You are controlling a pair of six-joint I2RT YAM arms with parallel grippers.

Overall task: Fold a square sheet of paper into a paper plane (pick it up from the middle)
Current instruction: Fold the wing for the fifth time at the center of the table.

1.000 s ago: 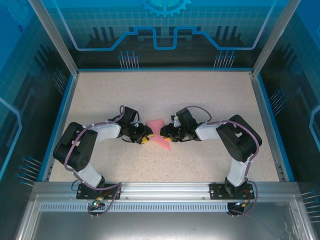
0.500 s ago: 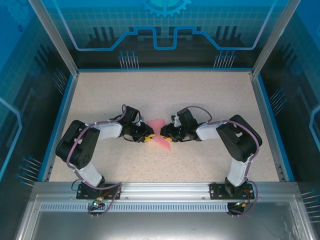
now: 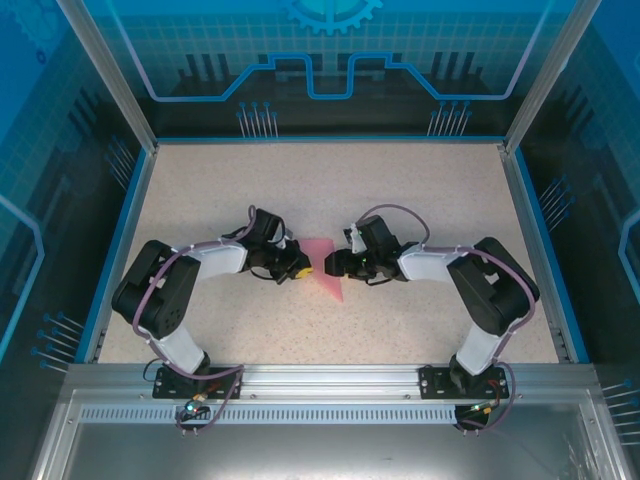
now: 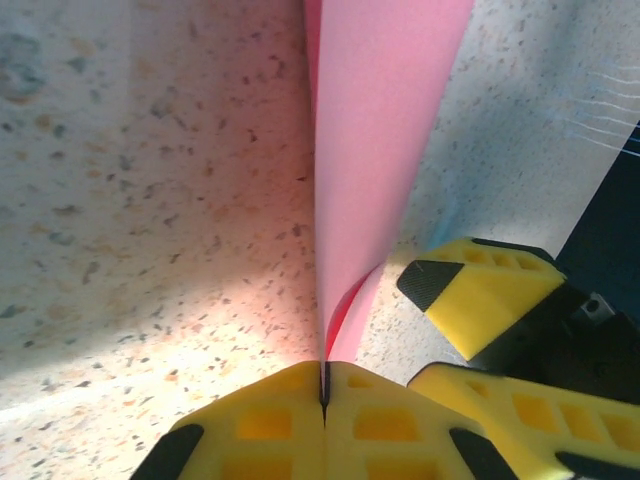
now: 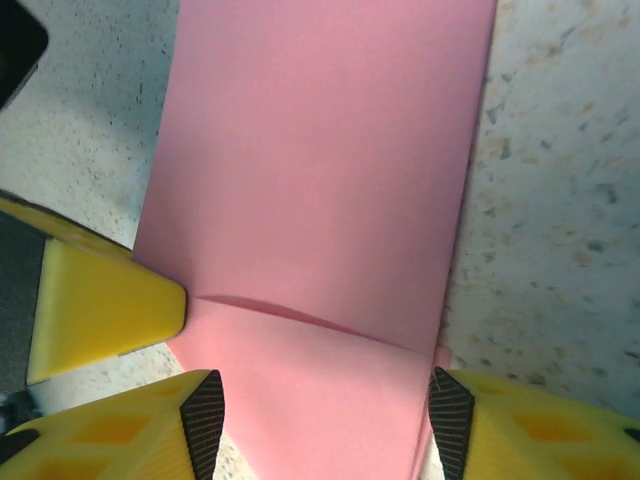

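Note:
The pink sheet of paper (image 3: 322, 267) lies mid-table, folded into a narrow pointed shape between both grippers. My left gripper (image 3: 300, 268) comes at it from the left. In the left wrist view its yellow jaws (image 4: 324, 375) are pressed together on the paper's near edge, and the paper (image 4: 385, 150) rises away from them as a doubled flap. My right gripper (image 3: 336, 265) reaches in from the right and stands open. Its fingertips (image 5: 325, 410) straddle the flat paper (image 5: 320, 150) without pinching it. A crease line crosses the sheet just ahead of them.
The speckled tabletop (image 3: 330, 190) is bordered by a blue rim and transparent walls. One yellow finger (image 4: 480, 300) of the right gripper sits close beside the left jaws. A left finger (image 5: 100, 310) touches the paper's edge in the right wrist view.
My left gripper has shut onto the paper's edge. My right gripper has opened wider and its arm has shifted slightly right. The paper has shifted slightly right.

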